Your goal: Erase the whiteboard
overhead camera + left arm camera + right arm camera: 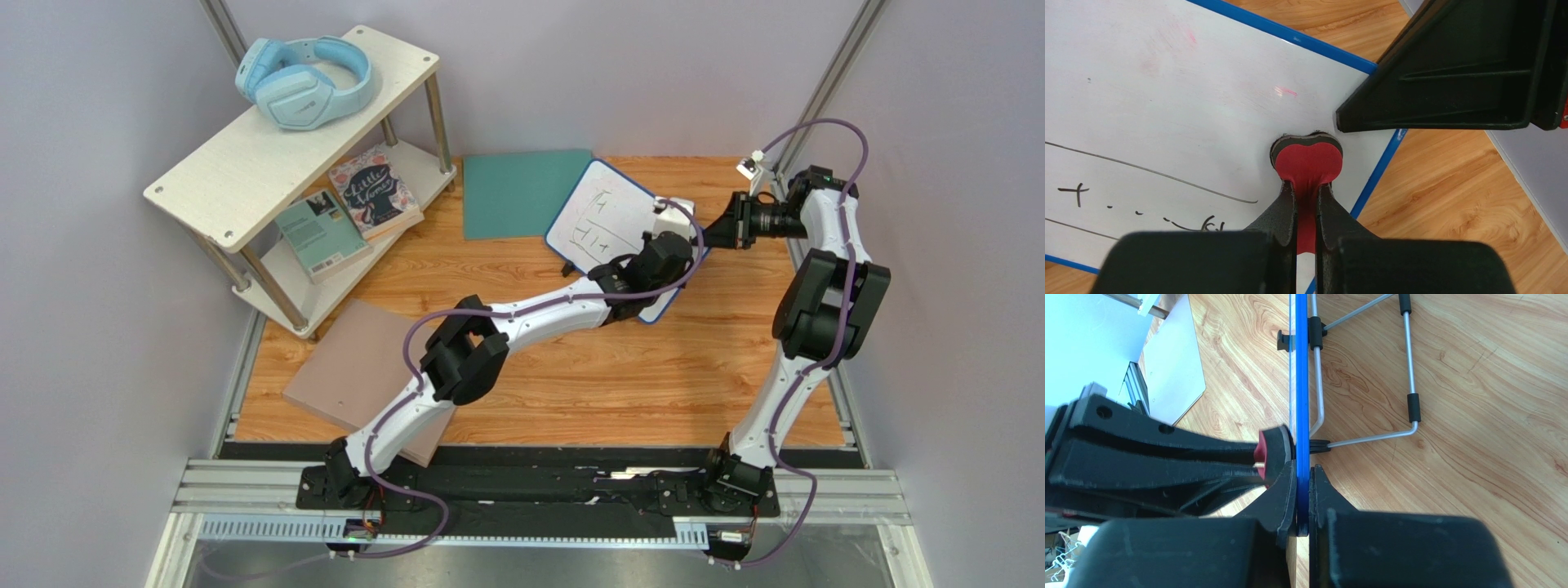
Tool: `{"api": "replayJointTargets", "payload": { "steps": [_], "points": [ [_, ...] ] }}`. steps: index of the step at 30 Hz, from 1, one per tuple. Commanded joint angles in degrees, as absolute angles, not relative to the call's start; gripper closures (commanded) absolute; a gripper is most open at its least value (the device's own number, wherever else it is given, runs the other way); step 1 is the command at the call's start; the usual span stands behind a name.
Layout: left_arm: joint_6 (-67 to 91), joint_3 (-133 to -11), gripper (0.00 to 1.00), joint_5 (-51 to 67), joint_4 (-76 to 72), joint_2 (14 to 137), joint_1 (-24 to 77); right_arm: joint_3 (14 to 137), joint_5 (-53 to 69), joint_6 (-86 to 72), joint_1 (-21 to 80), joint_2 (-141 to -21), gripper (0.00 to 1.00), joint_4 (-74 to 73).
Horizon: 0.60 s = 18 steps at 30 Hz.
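The whiteboard (601, 223) is white with a blue frame and dark handwritten marks, and stands tilted on the wooden table. My left gripper (1308, 187) is shut on a small red eraser (1310, 163), whose pad presses on the board's white face (1168, 92) near its right edge. My right gripper (1303, 478) is shut on the board's blue frame edge (1301, 386), seen edge-on in the right wrist view. In the top view the right gripper (724, 227) holds the board's right side, and the left gripper (662, 257) is over the board's lower right part.
A teal mat (525, 192) lies behind the board. A pinkish-tan square board (368, 368) lies at front left. A two-tier shelf (294, 147) at back left holds blue headphones (304, 80) and books. The board's wire stand (1389, 373) rests on the wood behind it.
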<state>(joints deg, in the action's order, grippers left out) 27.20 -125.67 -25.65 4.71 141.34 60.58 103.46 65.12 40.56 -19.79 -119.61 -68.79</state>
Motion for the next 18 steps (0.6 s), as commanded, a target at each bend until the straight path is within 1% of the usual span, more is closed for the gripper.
{"api": "replayJointTargets", "payload": {
  "steps": [1, 5, 12, 16, 18],
  "points": [
    [28.21, -127.71, 1.00, -28.04, 6.76, 141.86, 56.26, 103.89, 58.27, 46.67, -18.11, -120.50, 1.00, -69.79],
    [27.86, -124.72, 1.00, -29.17, 6.68, 139.66, 51.69, 103.54, 57.92, 47.37, -18.11, -120.41, 1.00, -70.14],
    [26.98, -123.92, 1.00, -30.06, 7.56, 139.92, 46.32, 103.45, 58.10, 48.16, -18.19, -120.50, 1.00, -70.58],
    [28.47, -129.98, 1.00, -28.83, 11.07, 143.69, 43.95, 103.53, 57.83, 48.51, -18.19, -120.76, 1.00, -70.66],
    [29.88, -131.04, 1.00, -27.87, 11.51, 144.40, 43.33, 103.62, 57.66, 48.87, -18.19, -120.76, 1.00, -71.28]
  ]
}}
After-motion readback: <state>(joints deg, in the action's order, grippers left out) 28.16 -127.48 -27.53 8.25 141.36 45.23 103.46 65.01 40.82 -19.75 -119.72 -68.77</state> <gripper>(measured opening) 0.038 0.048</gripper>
